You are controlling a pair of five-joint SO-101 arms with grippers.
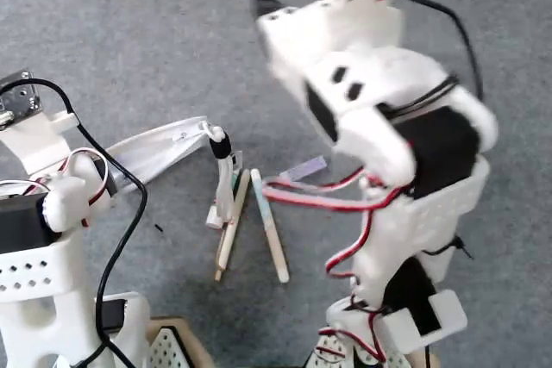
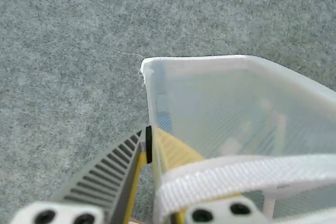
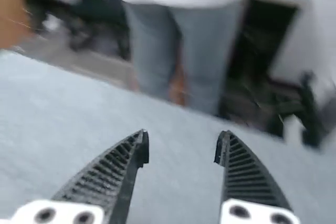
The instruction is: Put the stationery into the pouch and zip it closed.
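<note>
The left gripper [image 2: 156, 148] pinches a wall of the translucent white zip pouch [image 2: 220, 108], low over the grey tabletop [image 1: 129, 58]. The right gripper [image 3: 181, 148] hangs spread, raised high. The white and wooden pens and pencils [image 1: 250, 217] lie at the pouch's 4 o'clock. Each is best grasped mid-shaft and fed in end-first.

The tabletop [image 1: 129, 58] is covered edge to edge in grey, felt-like fabric. Near its middle lie three pieces of stationery: a white pen with a black cap [image 1: 223, 183], a wooden pencil [image 1: 231, 228] close against it, and a pale stick with a greenish end [image 1: 272, 234]. The pencil and stick almost meet at their far ends and splay apart toward the near edge. A small pale slip [image 1: 304, 168] lies just beside them.
</note>
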